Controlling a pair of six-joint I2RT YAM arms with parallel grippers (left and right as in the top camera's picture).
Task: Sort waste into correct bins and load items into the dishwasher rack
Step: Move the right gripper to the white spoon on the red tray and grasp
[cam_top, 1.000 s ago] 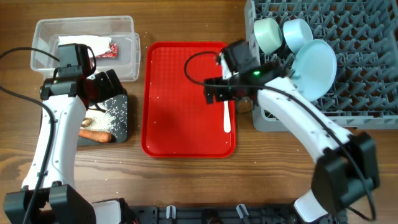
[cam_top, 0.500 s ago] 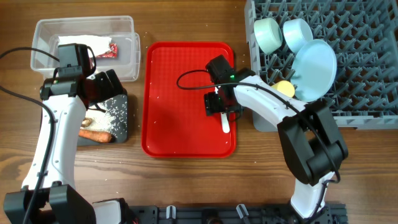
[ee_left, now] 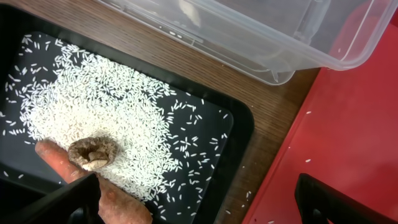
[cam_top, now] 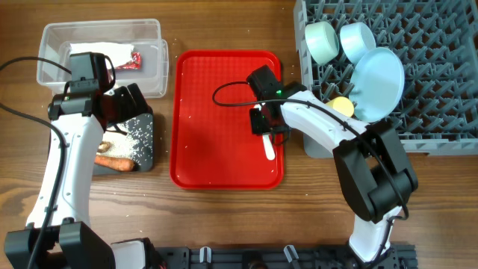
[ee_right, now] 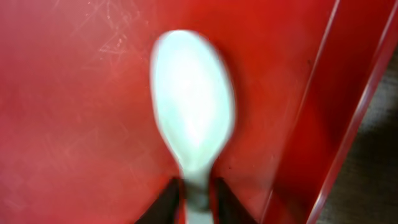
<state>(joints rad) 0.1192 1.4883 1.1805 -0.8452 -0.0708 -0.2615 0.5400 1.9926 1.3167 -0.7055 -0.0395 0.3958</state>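
Note:
My right gripper (cam_top: 267, 128) (ee_right: 198, 199) is shut on the neck of the white plastic spoon (cam_top: 270, 149) (ee_right: 193, 93), which lies on the red tray (cam_top: 209, 112). My left gripper (cam_top: 127, 104) (ee_left: 193, 208) hangs open over the black tray (cam_top: 147, 161) (ee_left: 239, 124), holding nothing. In that tray are rice grains (ee_left: 106, 106), a carrot piece (ee_left: 118, 199) and a brown lump (ee_left: 93, 152). The clear tub (cam_top: 52, 37) holds the napkin (cam_top: 97, 52) and red wrapper (cam_top: 128, 61). The grey rack (cam_top: 433, 75) carries the mint bowl (cam_top: 323, 41), blue bowl (cam_top: 357, 39), plate (cam_top: 377, 82) and yellow cup (cam_top: 341, 106).
The red tray's raised right rim (ee_right: 336, 112) runs close beside the spoon, with wooden table beyond it. A few rice grains lie scattered on the red tray (ee_left: 348, 124) and on the wood between it and the black tray.
My right arm moved down to the spoon, and its fingers closed on the spoon's neck. The left arm has not moved.

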